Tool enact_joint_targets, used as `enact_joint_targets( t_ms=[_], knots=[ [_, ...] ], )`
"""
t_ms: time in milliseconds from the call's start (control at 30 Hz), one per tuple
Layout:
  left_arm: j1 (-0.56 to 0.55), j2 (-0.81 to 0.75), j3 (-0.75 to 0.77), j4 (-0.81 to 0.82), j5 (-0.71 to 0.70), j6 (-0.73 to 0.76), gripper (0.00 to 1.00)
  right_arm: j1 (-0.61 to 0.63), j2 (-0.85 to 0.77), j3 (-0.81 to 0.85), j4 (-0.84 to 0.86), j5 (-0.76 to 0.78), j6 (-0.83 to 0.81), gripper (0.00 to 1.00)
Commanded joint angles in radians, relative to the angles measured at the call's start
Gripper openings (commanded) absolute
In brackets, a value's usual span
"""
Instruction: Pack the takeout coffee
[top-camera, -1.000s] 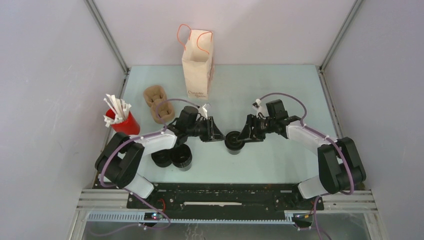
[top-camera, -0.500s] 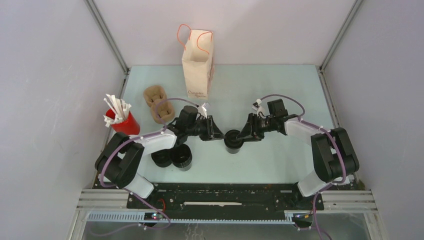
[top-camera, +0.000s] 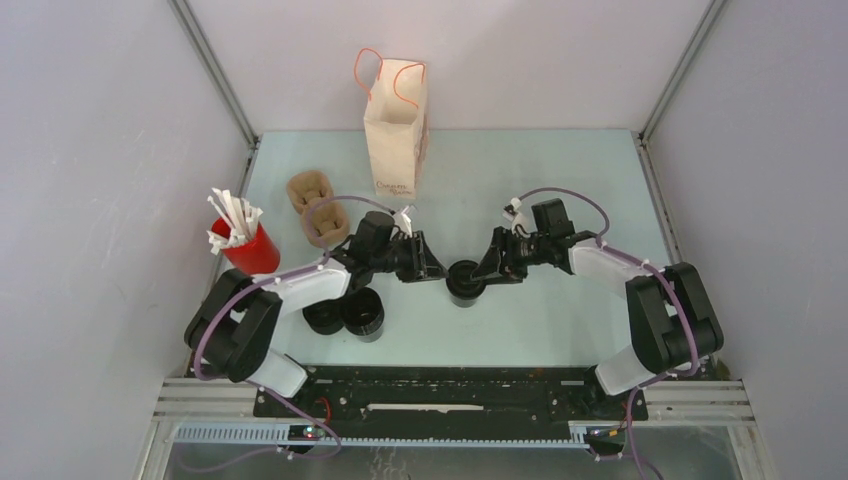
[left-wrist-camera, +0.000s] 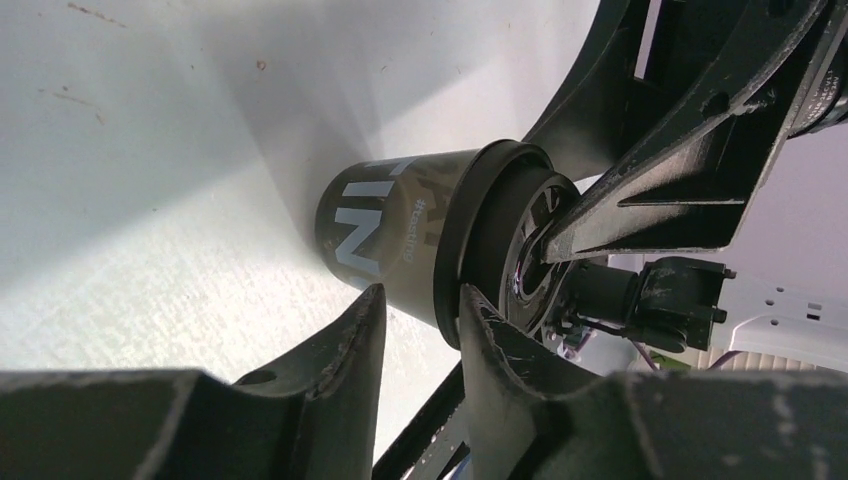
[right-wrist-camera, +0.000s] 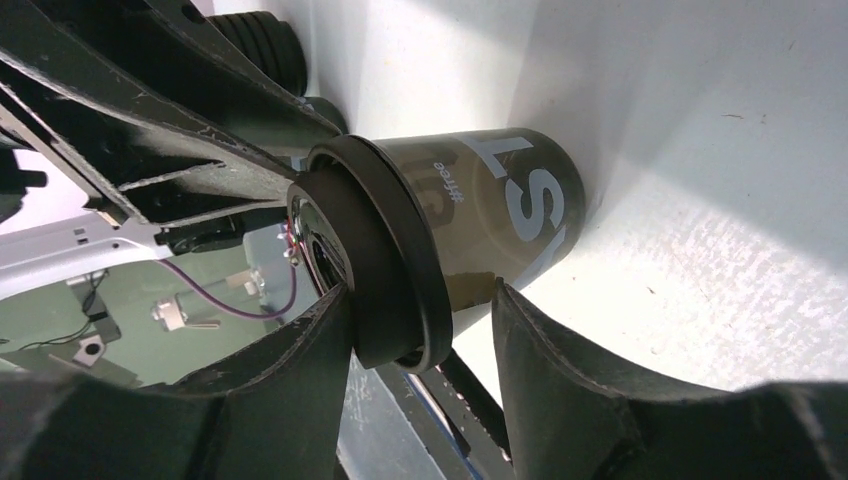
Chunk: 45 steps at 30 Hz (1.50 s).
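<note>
Takeout coffee stands mid-desk at centre of the overhead view, right claw straddling its lid, left claw nosing alongside, and whether either truly grips I cannot tell, so square one firm hold below the lid before lifting.

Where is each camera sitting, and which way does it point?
Top external: above and behind the bases, looking down on the table; left arm and right arm show.
Left wrist: faces the black cup from its left; own fingers below.
Right wrist: faces it from the opposite side; own fingers below.
Shared: all three show that cup.
</note>
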Motion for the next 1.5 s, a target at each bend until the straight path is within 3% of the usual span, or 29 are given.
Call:
enact_joint_targets(
  t_ms=[0,300,467,933,1133,1367,1467],
  knots=[
    [-0.012,-0.075,0.072,-0.046,0.000,0.030,0.40,0.030,-0.041,0.029,-0.050,0.077,-0.049,0.62],
    [-0.010,-0.117,0.115,-0.107,-0.034,0.054,0.49,0.039,-0.039,0.056,-0.071,0.087,-0.075,0.63],
    [-0.017,-0.089,0.129,-0.080,-0.009,0.041,0.65,0.039,-0.023,0.058,-0.071,0.084,-0.080,0.63],
    [-0.042,0.041,0.147,-0.047,-0.020,0.045,0.54,0.039,0.006,0.058,-0.068,0.078,-0.093,0.62],
    [-0.042,0.077,0.135,-0.025,-0.049,0.009,0.60,0.038,0.024,0.036,-0.039,0.078,-0.086,0.61],
    [-0.046,0.119,0.089,-0.078,-0.133,0.011,0.46,0.009,0.052,-0.064,0.116,0.027,0.008,0.63],
    [-0.058,0.112,0.090,-0.078,-0.133,0.030,0.45,0.006,0.033,-0.061,0.151,-0.002,0.040,0.67]
  ],
)
